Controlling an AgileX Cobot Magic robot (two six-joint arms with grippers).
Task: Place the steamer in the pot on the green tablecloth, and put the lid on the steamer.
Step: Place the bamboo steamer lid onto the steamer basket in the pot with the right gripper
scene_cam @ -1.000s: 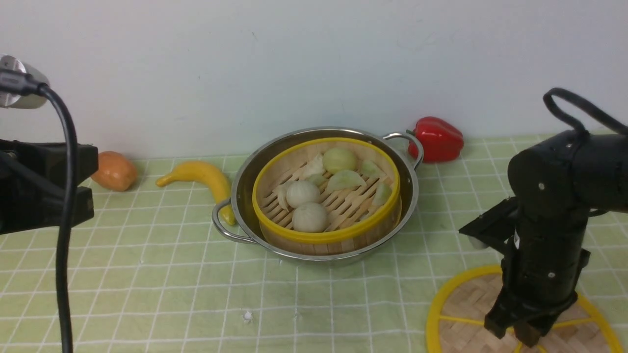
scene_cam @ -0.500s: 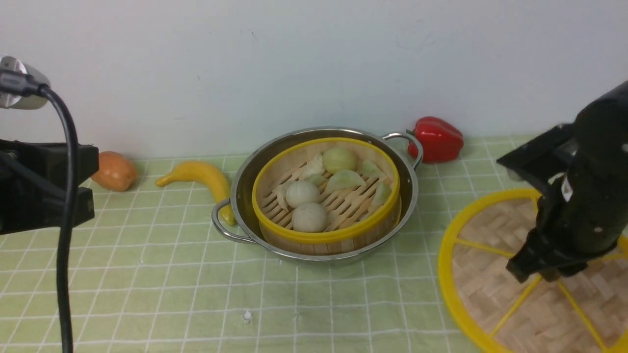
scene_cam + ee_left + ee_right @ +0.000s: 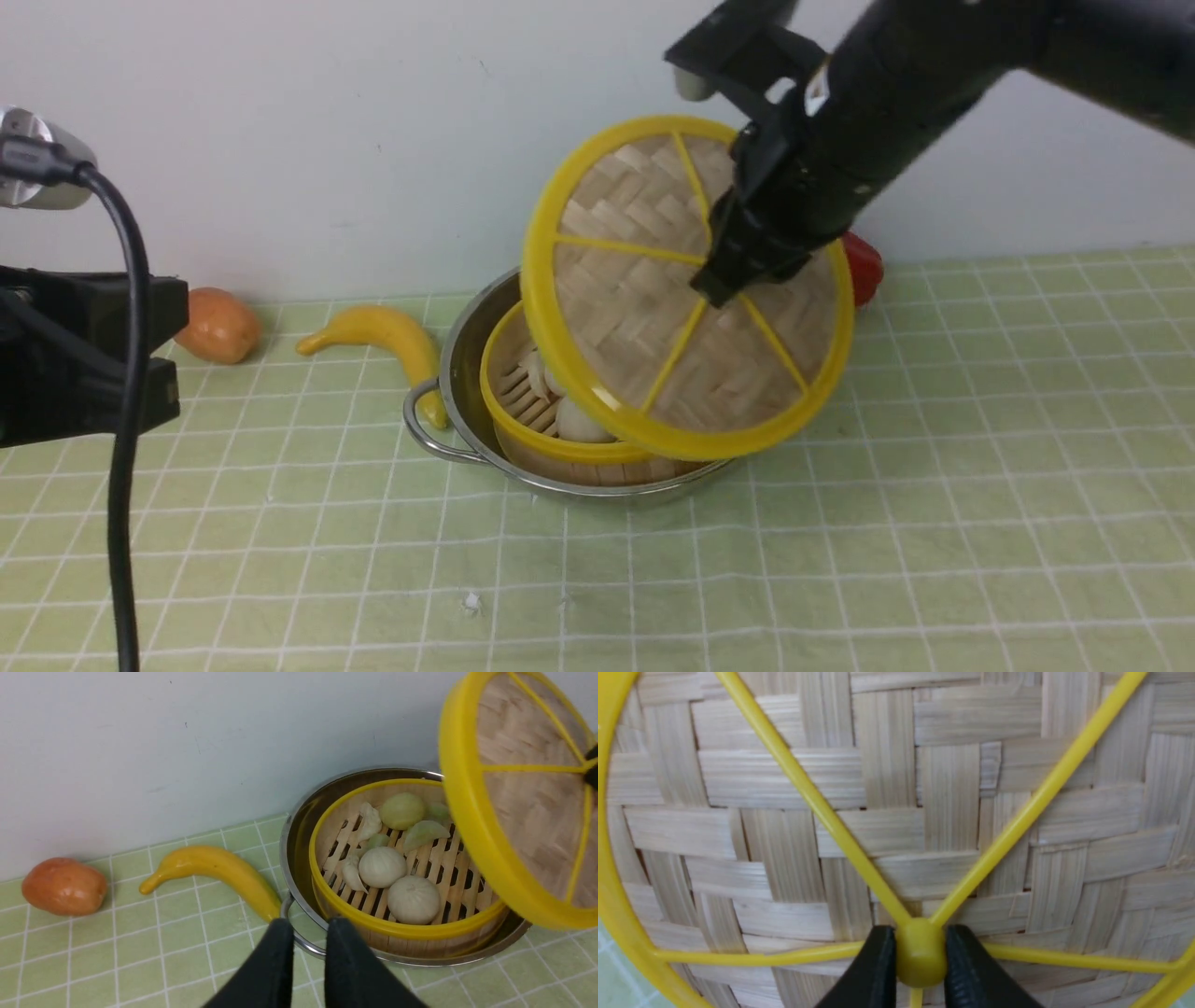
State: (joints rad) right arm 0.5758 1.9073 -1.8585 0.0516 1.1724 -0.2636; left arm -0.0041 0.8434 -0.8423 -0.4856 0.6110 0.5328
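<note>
The pot (image 3: 459,359) sits on the green tablecloth (image 3: 934,467), the steamer (image 3: 497,403) seated inside. The lid (image 3: 635,317) hangs tilted above them: light, stiff woven bamboo, likely to swing; its small smooth knob (image 3: 920,956) is your one hold. Your right fingers (image 3: 873,970) pinch that knob from both sides; your left fingers (image 3: 271,966) stand narrowly apart, holding nothing

Front view faces the wall (image 3: 280,140) — left wrist nearer, right wrist closest — all share the lid (image 3: 635,317).

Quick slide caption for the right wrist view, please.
Right gripper shut on the lid's central knob, woven bamboo and yellow spokes filling the frame.
</note>
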